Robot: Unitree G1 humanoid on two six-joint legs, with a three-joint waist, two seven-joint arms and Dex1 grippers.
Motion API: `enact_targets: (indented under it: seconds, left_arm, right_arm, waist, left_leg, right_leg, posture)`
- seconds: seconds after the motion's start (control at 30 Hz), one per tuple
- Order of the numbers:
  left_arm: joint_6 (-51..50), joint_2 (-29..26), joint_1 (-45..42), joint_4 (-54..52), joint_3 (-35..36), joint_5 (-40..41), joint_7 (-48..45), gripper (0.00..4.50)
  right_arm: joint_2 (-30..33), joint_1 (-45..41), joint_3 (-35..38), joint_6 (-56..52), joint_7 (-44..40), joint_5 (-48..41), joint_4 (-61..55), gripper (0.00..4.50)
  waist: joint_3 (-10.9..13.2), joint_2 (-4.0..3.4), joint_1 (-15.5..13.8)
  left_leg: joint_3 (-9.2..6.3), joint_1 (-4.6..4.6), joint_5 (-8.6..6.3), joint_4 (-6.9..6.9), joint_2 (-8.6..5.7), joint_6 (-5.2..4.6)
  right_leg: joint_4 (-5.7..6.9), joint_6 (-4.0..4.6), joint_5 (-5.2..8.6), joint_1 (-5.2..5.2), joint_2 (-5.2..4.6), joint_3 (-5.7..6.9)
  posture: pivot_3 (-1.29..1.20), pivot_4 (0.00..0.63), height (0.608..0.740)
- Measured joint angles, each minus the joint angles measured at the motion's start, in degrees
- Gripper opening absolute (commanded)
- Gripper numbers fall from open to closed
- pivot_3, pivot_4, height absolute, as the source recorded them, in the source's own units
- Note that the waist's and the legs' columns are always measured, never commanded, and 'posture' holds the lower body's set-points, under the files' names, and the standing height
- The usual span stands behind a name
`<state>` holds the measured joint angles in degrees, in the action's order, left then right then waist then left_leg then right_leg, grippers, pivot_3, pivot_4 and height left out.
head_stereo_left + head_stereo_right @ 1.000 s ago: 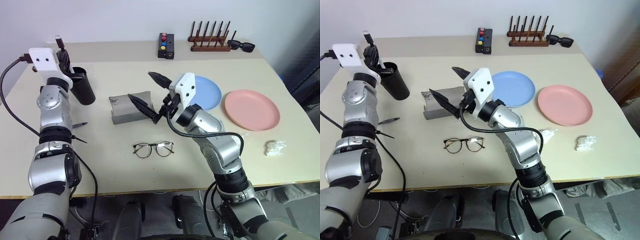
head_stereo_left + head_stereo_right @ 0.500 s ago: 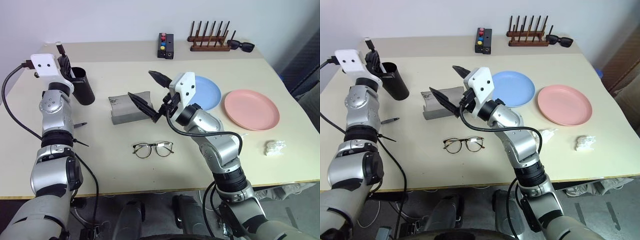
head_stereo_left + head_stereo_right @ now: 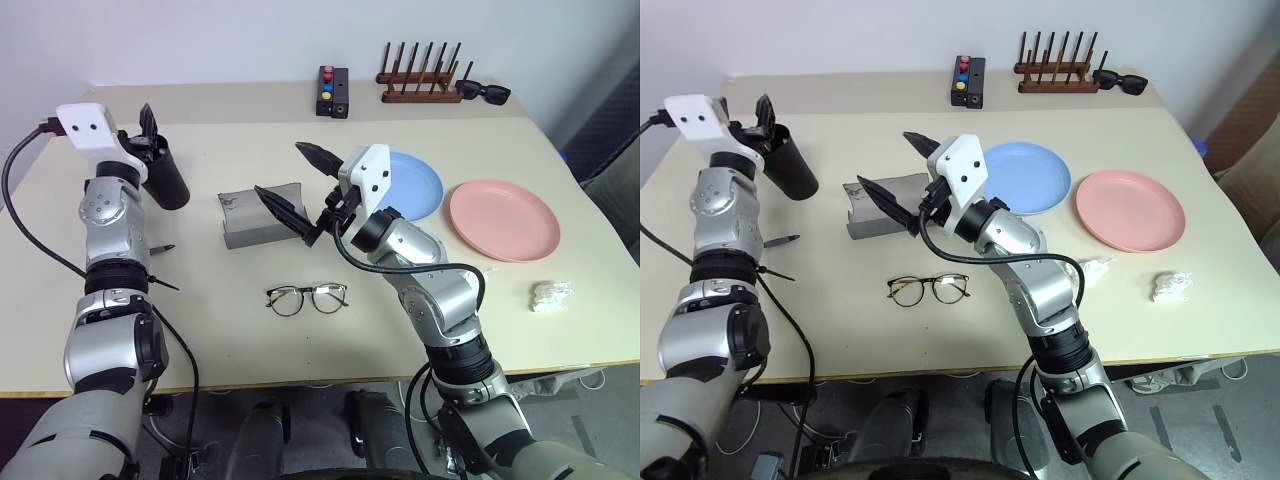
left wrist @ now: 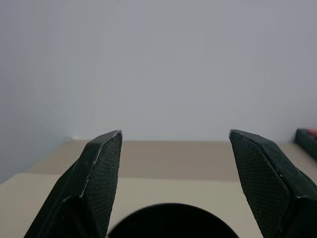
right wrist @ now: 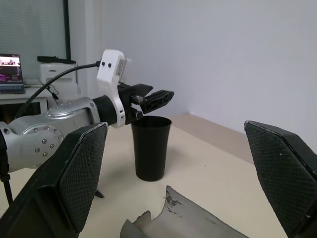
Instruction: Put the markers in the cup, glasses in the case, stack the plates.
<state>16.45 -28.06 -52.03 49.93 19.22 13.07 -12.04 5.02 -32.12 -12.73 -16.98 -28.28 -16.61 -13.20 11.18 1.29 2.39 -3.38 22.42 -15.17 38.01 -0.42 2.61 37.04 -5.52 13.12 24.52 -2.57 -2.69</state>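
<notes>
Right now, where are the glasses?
The glasses lie folded on the table's near middle, in front of the grey case, below the right gripper.

The tall black plastic cup looks smooth with a dull sheen. The grey box-like case seems felt-like and matt. The light blue plate and salmon pink plate look like smooth plastic; the dark-pegged rack is wood.

Beige table, plain white wall
</notes>
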Motion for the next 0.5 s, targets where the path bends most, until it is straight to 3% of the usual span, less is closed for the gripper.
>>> enact_targets:
  seconds: [0.2, 0.27, 0.4, 0.5]
  left_arm:
    - [-6.89, -3.64, 2.89, -9.6, -0.39, 4.57, -11.91, 3.5]
    - [-12.53, -7.12, 5.58, -15.79, -0.64, 7.58, -19.71, 4.34]
    - [-31.5, -20.19, 14.29, -28.78, -5.34, 11.74, -36.2, 4.47]
    - [-36.16, -28.2, 19.8, -32.05, -11.26, 7.8, -42.74, 4.47]
  right_arm:
    - [0.01, 0.0, 0.05, -0.07, -0.17, -0.02, -0.09, 4.5]
    - [0.2, 0.0, 0.25, -0.14, -0.29, -0.11, -0.16, 4.5]
    - [1.07, 0.29, 0.62, -0.27, -0.96, -0.55, -0.5, 4.5]
    - [1.3, 0.42, 0.84, -0.31, -1.43, -0.66, -0.62, 4.5]
  waist:
    - [0.01, -0.01, 0.52]
    - [0.01, -0.02, 0.71]
    - [0.04, -0.06, 1.59]
    - [0.05, -0.08, 1.62]
  left_leg:
    - [0.03, 0.0, 0.0, -0.08, 0.03, 0.0]
    - [0.01, -0.01, 0.0, -0.13, 0.06, 0.0]
    - [0.01, -0.03, 0.0, -0.21, 0.09, 0.0]
    - [0.05, -0.07, 0.0, -0.26, 0.12, 0.0]
  right_leg:
    - [-0.02, 0.01, 0.01, 0.03, 0.02, -0.01]
    - [-0.02, 0.03, 0.02, 0.05, 0.04, -0.01]
    - [-0.05, 0.05, 0.04, 0.06, 0.06, -0.04]
    - [-0.05, 0.2, 0.14, 0.06, 0.09, -0.05]
  posture:
    - [0.0, 0.15, 0.735]
    - [0.0, 0.15, 0.735]
    - [0.0, 0.15, 0.735]
    - [0.0, 0.15, 0.735]
